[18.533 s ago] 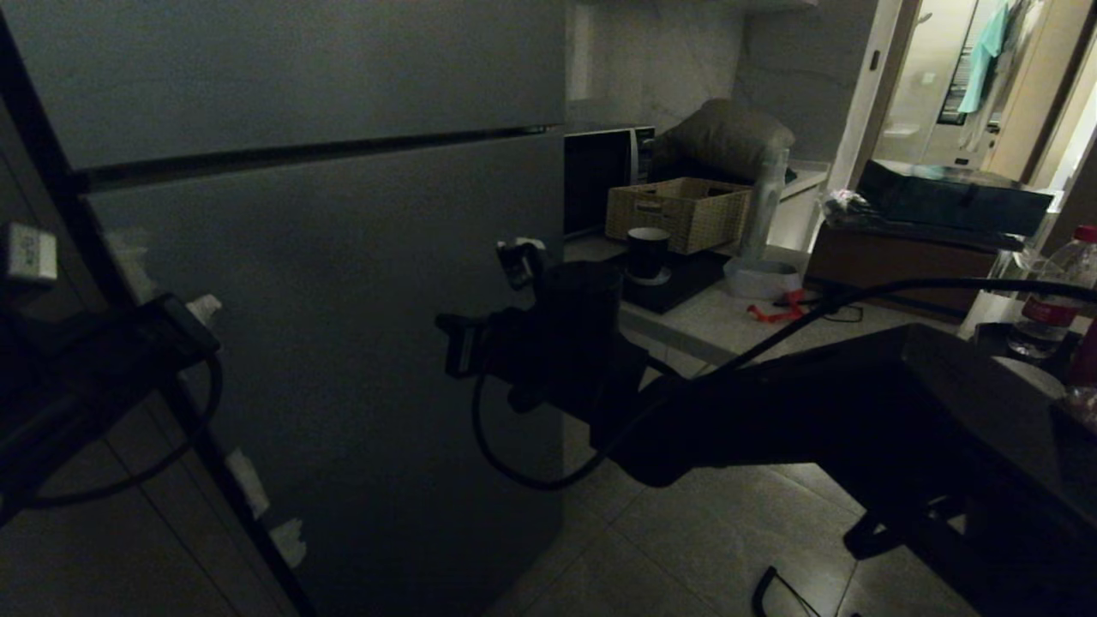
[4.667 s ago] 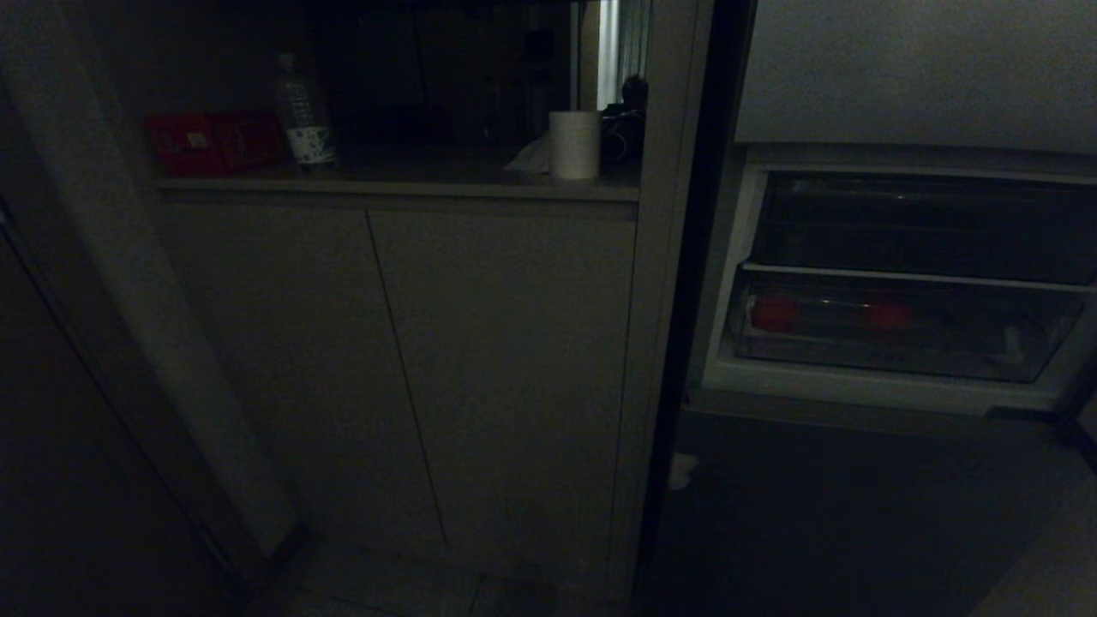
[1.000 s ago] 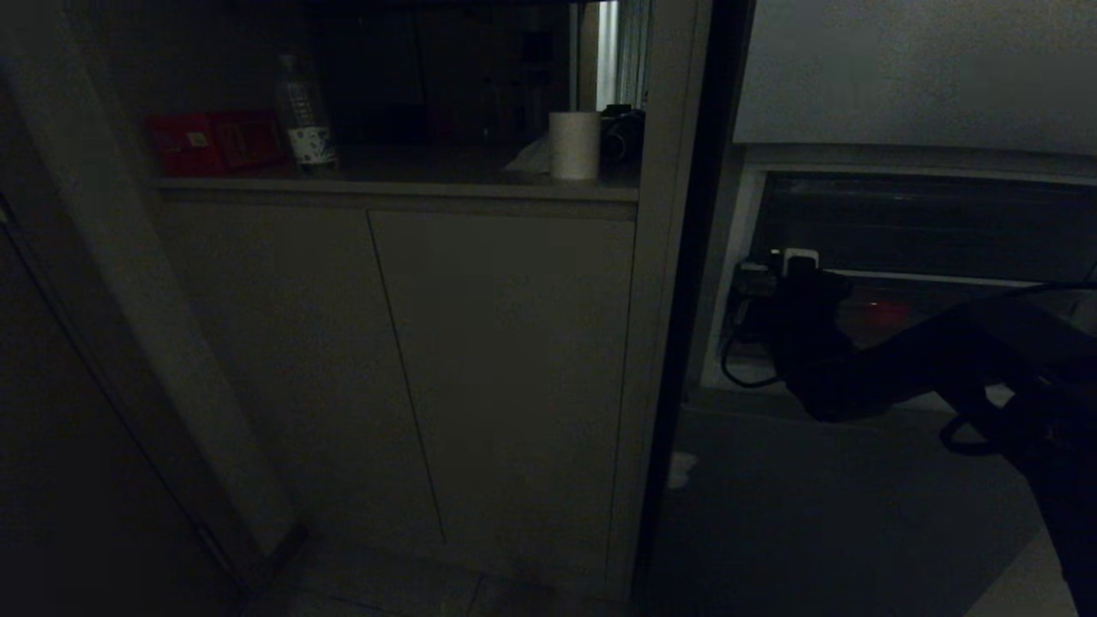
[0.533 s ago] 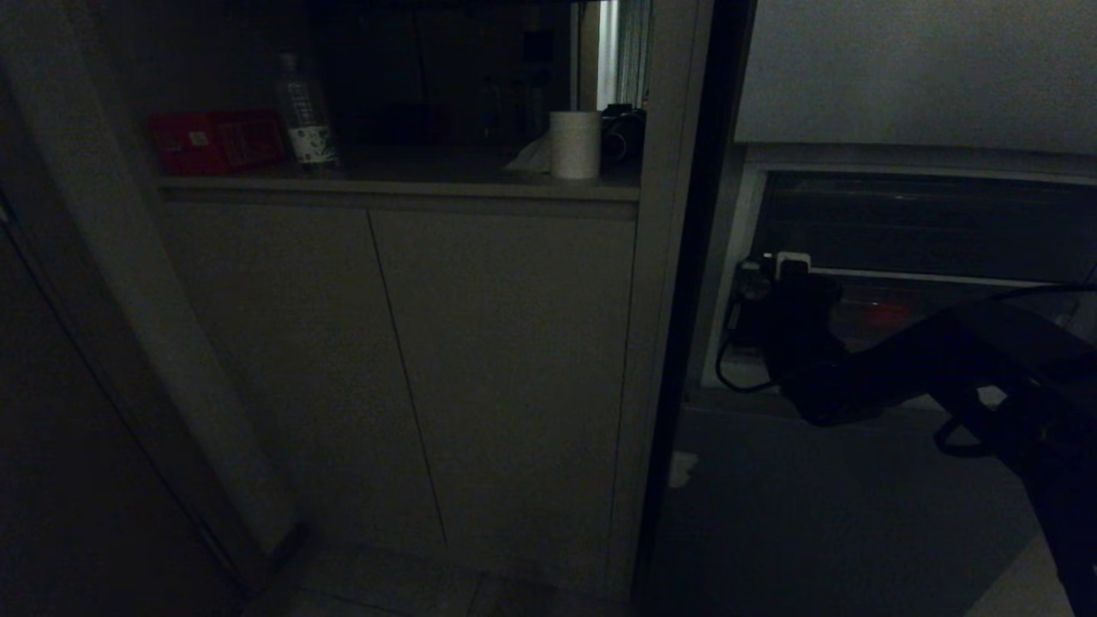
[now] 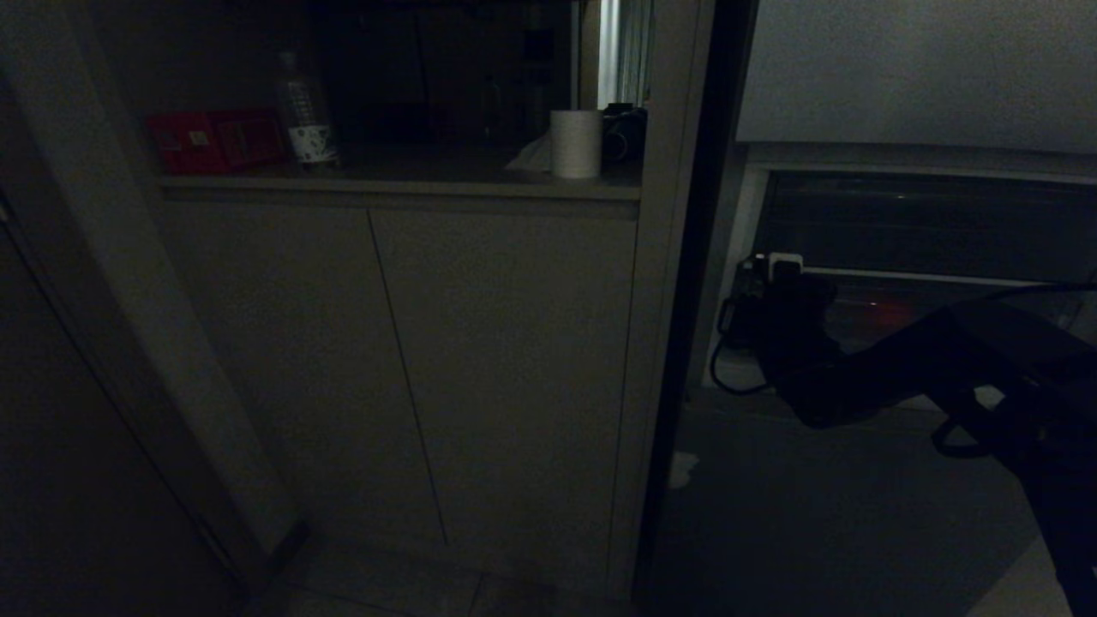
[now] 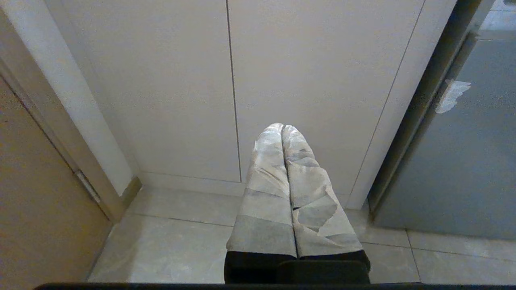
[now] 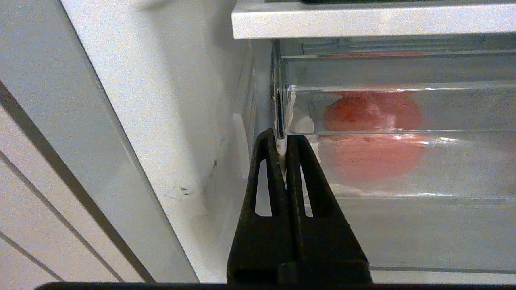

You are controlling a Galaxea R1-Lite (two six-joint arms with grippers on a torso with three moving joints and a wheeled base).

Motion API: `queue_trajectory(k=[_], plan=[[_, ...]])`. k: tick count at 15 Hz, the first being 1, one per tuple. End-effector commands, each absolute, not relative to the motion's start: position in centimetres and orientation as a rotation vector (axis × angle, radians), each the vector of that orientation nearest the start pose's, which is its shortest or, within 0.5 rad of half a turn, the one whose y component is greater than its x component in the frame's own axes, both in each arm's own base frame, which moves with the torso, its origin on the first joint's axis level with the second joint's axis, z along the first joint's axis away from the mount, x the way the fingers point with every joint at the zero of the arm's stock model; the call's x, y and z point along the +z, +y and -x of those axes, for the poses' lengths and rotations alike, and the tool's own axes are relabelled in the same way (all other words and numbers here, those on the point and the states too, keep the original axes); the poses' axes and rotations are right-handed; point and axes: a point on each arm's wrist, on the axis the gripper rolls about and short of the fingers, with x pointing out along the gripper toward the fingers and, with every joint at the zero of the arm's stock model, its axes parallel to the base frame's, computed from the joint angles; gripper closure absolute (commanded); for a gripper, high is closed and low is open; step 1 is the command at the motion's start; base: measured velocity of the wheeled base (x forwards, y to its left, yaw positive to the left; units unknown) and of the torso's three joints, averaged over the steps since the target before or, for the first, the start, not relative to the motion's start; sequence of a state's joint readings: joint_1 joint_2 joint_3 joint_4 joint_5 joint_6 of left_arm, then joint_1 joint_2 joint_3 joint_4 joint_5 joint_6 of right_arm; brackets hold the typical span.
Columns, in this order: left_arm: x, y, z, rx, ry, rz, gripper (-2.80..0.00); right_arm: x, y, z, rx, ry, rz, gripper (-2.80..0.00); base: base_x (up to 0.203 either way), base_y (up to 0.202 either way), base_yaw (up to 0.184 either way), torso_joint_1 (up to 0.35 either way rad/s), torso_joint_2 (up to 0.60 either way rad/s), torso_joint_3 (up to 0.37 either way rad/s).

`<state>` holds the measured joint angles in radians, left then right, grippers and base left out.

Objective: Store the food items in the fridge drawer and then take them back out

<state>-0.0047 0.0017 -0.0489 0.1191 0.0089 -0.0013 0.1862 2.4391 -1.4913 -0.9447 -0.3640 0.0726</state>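
The fridge drawer (image 7: 363, 161) sits pushed in under a white shelf (image 7: 363, 18); its clear front walls off the red food item (image 7: 373, 112).

Food item (image 7: 373, 110) in fridge drawer (image 7: 403, 169), cabinet (image 5: 480, 360) to left.

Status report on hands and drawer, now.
Right hand shut on clear plastic fridge drawer edge. Left hand shut, idle. Round red food item inside. Nothing blocking.

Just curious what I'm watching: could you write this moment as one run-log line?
right gripper: fingers shut on fridge drawer front edge | food item: inside drawer | left gripper: shut, parked facing cabinet
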Motion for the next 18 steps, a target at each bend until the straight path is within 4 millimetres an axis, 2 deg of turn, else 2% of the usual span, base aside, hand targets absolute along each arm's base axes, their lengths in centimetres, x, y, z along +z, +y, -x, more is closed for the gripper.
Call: queue_trajectory(k=[1,5,10,13,18], plan=[[7.7,0.0,2.7,0.005,0.074,0.001,0.0,9.8,8.2,-48.1,-0.182,-0.009,-0.074,0.0,0.0,0.0,0.0,0.0,0.0,0.0],[7.7,0.0,2.7,0.005,0.074,0.001,0.0,9.4,7.7,-45.3,-0.177,0.012,-0.069,0.0,0.0,0.0,0.0,0.0,0.0,0.0],[7.7,0.0,2.7,0.005,0.074,0.001,0.0,10.5,6.9,-40.6,-0.154,-0.005,-0.076,0.0,0.0,0.0,0.0,0.0,0.0,0.0],[7.7,0.0,2.7,0.005,0.074,0.001,0.0,10.3,6.6,-38.2,-0.137,0.003,-0.074,0.0,0.0,0.0,0.0,0.0,0.0,0.0],[7.7,0.0,2.7,0.005,0.074,0.001,0.0,9.7,6.2,-35.9,-0.135,0.017,-0.071,0.0,0.0,0.0,0.0,0.0,0.0,0.0]])
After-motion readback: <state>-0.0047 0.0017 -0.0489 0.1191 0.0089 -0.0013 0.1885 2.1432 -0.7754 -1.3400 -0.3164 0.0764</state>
